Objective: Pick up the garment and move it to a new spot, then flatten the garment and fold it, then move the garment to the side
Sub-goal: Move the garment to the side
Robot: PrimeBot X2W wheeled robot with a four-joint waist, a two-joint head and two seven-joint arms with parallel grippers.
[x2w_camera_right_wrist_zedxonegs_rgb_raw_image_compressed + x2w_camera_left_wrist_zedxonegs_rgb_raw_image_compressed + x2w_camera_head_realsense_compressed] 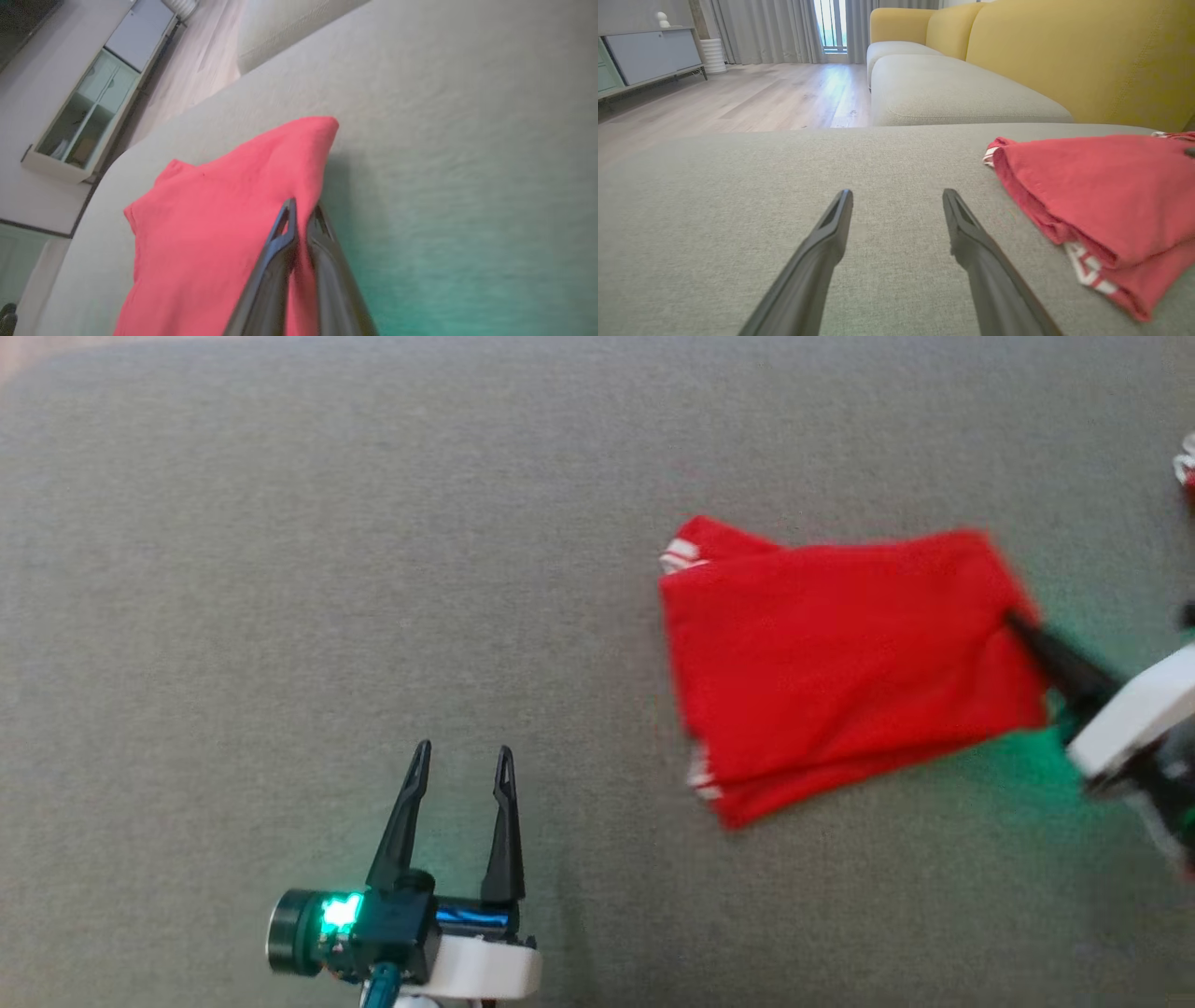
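We see our right end effector (1013, 619) angled in low from the right, clamped on the folded red garment (840, 663) edge, left end effector (464, 756) pointing forward, fingers apart, over the grey sofa cushion (280, 569)

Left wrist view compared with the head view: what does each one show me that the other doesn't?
The left wrist view takes in the room: yellow sofa back, wooden floor, curtains and a cabinet. The head view, looking down, takes in the right fingers shut on the red garment at its right edge. Both share the folded red garment, the grey cushion under it and the open left fingers, apart from the cloth.
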